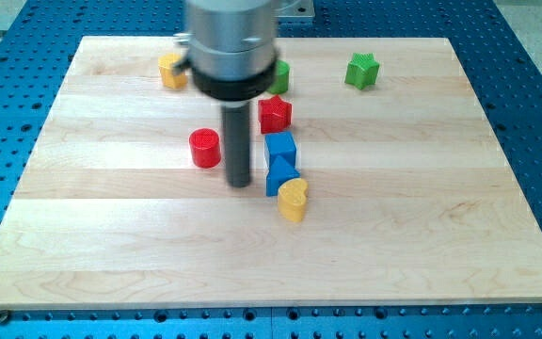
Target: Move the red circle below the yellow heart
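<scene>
The red circle [205,149] is a short red cylinder left of the board's middle. The yellow heart [293,200] lies lower and to the right, touching the lower of two blue blocks. My tip [239,183] rests on the board between them, just right of and slightly below the red circle, and left of the blue blocks. The rod stands upright under the arm's grey and black body.
A blue cube [280,147] and a blue triangle-like block [279,175] sit stacked in line above the heart. A red star [274,114] is above them. A green block [279,76] is partly hidden by the arm, a green star [361,71] at top right, a yellow block [170,70] at top left.
</scene>
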Available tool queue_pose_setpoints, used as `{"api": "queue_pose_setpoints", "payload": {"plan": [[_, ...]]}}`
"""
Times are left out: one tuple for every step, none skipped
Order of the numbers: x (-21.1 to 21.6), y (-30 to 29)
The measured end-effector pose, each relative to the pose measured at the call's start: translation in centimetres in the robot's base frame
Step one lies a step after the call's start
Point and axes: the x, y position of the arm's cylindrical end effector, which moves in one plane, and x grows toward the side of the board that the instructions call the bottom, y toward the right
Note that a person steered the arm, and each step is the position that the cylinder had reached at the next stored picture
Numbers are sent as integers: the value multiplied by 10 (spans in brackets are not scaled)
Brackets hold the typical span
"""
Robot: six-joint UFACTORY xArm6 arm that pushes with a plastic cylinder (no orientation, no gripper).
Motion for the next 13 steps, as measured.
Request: {"api": "queue_pose_setpoints", "payload": {"plan": [[30, -76], [-52, -141], [-94, -74], [-29, -26], [59, -24], [52, -26], [-22, -19], [-16, 30], [39, 52], [62, 54], [63, 59], [73, 42], [87, 15]]}}
